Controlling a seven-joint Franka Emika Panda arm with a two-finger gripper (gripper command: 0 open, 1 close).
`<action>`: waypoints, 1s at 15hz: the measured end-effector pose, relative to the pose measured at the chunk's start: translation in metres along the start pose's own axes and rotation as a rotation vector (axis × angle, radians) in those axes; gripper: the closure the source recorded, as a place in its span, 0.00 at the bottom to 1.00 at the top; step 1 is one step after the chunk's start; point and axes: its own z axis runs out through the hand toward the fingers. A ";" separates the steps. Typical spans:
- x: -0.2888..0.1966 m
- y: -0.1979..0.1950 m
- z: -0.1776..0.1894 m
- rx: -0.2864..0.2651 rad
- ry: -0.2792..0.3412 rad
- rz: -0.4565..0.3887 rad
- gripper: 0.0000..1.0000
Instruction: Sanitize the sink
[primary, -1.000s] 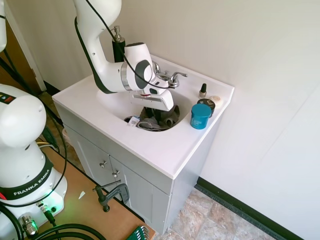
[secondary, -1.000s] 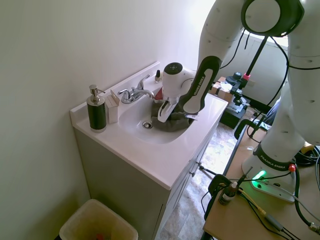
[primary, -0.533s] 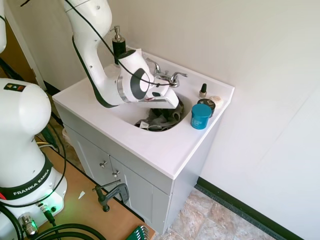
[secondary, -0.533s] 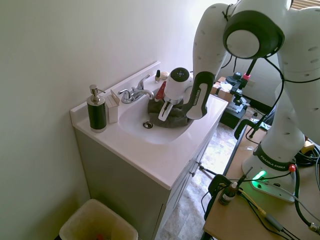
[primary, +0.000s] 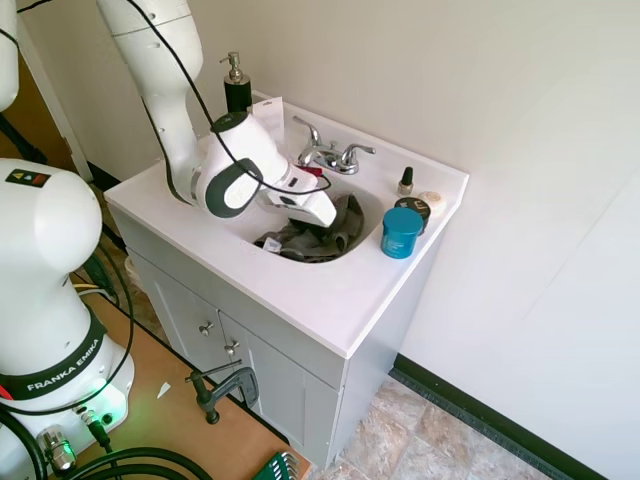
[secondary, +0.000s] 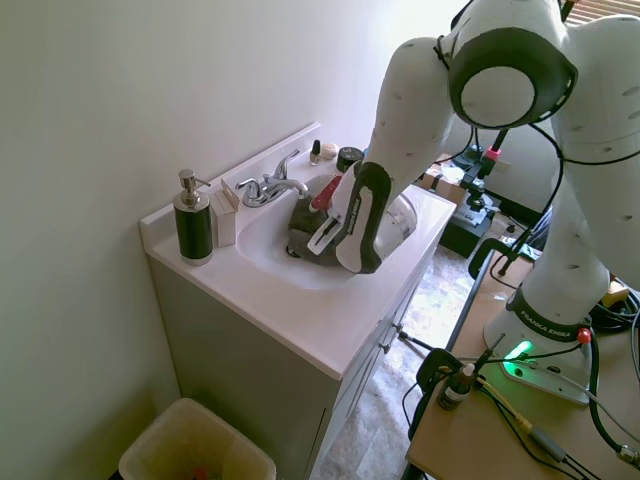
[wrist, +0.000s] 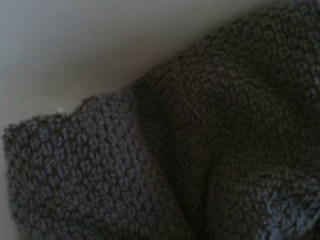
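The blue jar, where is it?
In the first exterior view the blue jar stands on the sink's rim, right of the basin, beside a black-lidded jar.

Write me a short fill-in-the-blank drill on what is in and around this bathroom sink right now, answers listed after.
1. The crumpled cloth lying in the sink basin is dark ____ in colour.
2. The round tub on the countertop rim has a ____ body.
3. The soap dispenser has a ____ pump on top.
4. The faucet has ____ handles.

Missing words: grey; blue; silver; two
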 end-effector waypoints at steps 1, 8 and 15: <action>-0.006 -0.003 -0.003 0.006 -0.010 0.021 1.00; -0.037 -0.030 -0.024 0.029 -0.107 0.106 1.00; -0.051 -0.066 -0.043 0.007 -0.287 0.270 1.00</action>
